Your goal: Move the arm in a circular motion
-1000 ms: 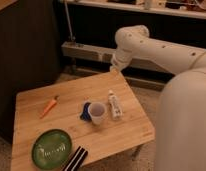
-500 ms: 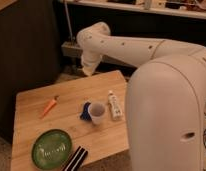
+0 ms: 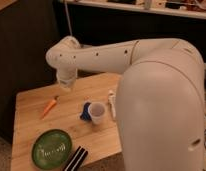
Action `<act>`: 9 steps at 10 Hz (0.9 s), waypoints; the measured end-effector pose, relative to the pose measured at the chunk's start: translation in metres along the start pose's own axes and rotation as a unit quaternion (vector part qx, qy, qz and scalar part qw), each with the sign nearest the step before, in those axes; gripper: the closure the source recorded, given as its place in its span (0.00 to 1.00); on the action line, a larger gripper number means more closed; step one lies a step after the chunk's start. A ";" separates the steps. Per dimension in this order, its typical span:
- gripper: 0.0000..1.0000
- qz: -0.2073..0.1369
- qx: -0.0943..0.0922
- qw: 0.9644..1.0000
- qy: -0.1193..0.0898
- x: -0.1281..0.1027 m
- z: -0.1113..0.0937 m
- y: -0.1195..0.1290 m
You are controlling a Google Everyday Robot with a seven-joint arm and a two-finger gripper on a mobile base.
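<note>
arm (image 3: 103, 55) stretches across above and behind the white cup (image 3: 97, 112), with its bulky segment to the cup's right. gripper (image 3: 66, 82) hangs at the arm's end, up and left of the cup, over the wooden table (image 3: 31, 117). apart or together: cannot tell. risk: a circle swept too low could clip the carrot (image 3: 50, 105) left of the cup. it could also tip the cup itself, which is probably light.
</note>
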 end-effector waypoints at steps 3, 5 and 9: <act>0.97 -0.042 -0.041 0.998 0.018 0.028 0.019 0.079; 0.97 -0.027 -0.070 0.997 0.023 0.071 0.024 0.117; 0.97 0.077 -0.106 0.991 0.008 0.176 0.036 0.141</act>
